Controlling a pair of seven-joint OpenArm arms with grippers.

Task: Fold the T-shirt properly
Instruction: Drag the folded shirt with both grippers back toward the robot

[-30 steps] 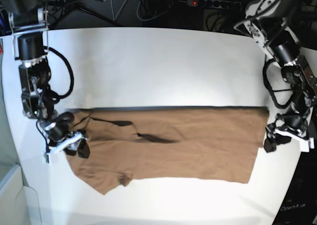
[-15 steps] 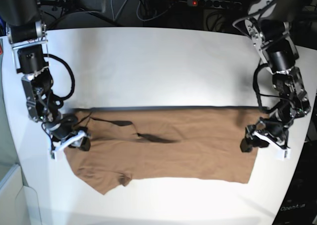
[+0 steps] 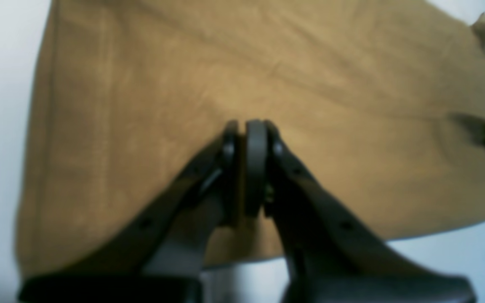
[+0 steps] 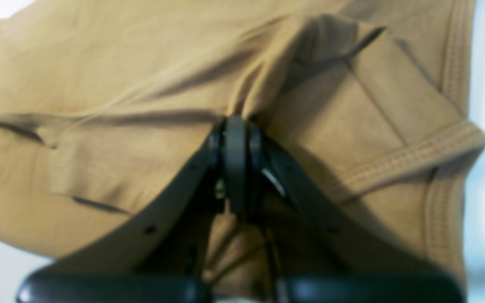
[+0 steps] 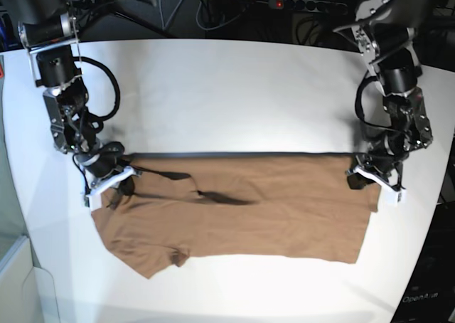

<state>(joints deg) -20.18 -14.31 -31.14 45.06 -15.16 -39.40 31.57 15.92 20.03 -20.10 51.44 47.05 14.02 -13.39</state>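
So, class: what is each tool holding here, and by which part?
Both grip the T-shirt. The left tool is shut on cloth near the bottom hem; the right tool pinches a bunched fold near the collar end.

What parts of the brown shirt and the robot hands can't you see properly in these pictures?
- Left wrist view: the left end effector hides the T-shirt hem beneath it; the picture is blurred.
- Right wrist view: the right end effector covers the fabric it pinches; the picture's edges cut off the T-shirt.
- Base view: whether cloth sits between the fingertips is too small to tell.

base overhead, wide; both wrist views close, sharing t-shirt [image 5: 234, 216].
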